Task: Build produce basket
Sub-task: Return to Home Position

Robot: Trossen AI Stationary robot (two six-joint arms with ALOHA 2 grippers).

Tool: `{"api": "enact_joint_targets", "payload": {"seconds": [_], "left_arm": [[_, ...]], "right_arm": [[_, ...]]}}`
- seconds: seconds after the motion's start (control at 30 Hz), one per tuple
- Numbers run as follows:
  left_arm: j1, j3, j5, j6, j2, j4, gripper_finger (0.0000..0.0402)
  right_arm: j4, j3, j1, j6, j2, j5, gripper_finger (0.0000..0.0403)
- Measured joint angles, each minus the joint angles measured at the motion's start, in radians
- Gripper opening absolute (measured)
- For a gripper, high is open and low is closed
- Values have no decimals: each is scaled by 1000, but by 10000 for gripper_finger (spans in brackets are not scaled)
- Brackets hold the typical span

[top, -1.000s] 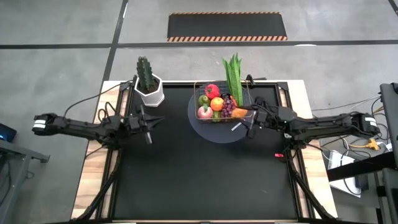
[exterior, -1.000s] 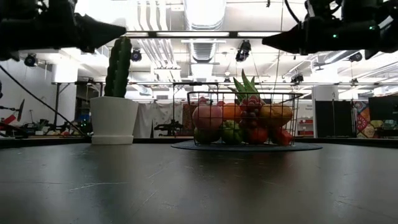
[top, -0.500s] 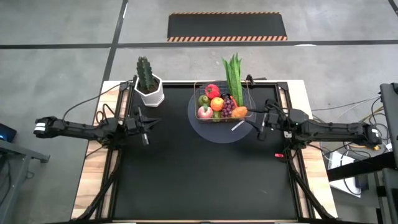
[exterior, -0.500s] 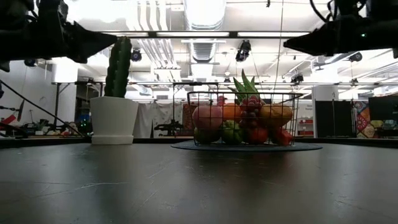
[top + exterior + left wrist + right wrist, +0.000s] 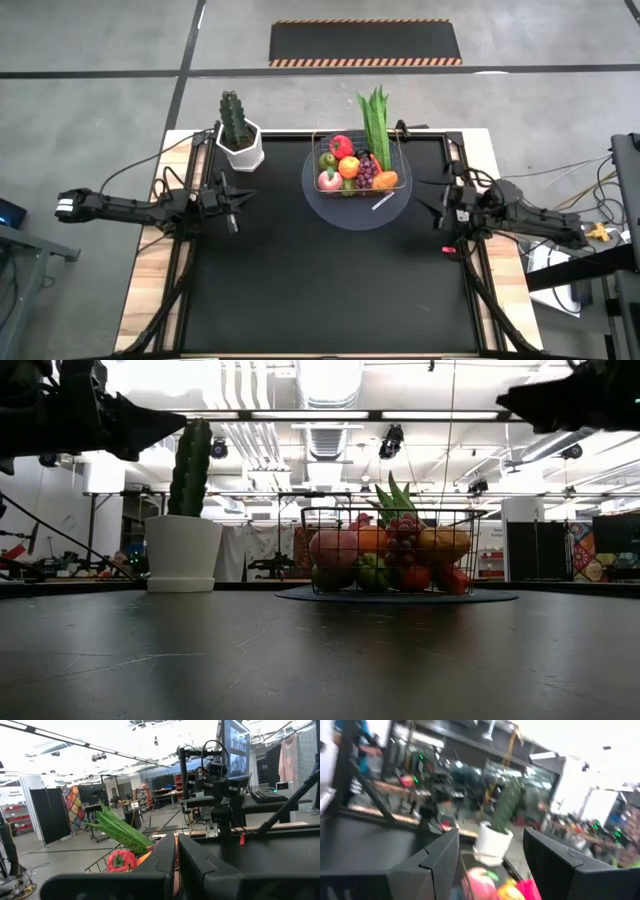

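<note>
The wire basket (image 5: 314, 150) stands on a round grey disc (image 5: 340, 212) at the far middle of the black table. It holds the produce (image 5: 349, 167): a red pepper, an orange, a pink fruit, purple grapes, a carrot and a long leafy green (image 5: 375, 118) sticking out over its far wall. In the low view the basket (image 5: 460, 525) stands full and level. My left gripper (image 5: 246, 193) hovers shut, left of the basket and apart from it. My right gripper (image 5: 421, 195) hovers open to the basket's right, with nothing between its fingers (image 5: 440, 860).
A green cactus in a white pot (image 5: 241, 142) stands at the far left, beside my left gripper. A small white strip (image 5: 382, 203) lies on the disc's near right. A small red thing (image 5: 449, 250) lies near the table's right edge. Bare black mat fills the near half.
My right gripper has risen and drawn back from the basket toward the table's right edge, staying open. My left gripper has pulled back a little toward the left edge and then kept still. The basket and produce have not moved.
</note>
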Motion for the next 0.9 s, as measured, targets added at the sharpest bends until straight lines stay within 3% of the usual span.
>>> {"api": "enact_joint_targets", "payload": {"seconds": [0.1,0.3,0.47,0.9], "left_arm": [[0,0,0,-1,1,0,3],[0,0,-2,1,-7,23,3],[0,2,-6,2,-4,26,3],[0,2,-6,2,59,26,3]], "right_arm": [[-1,-40,0,3,-65,-38,207],[224,-137,0,24,-41,-68,207],[234,-137,-1,51,-20,-71,207],[196,-137,-1,528,-16,-68,209]]}}
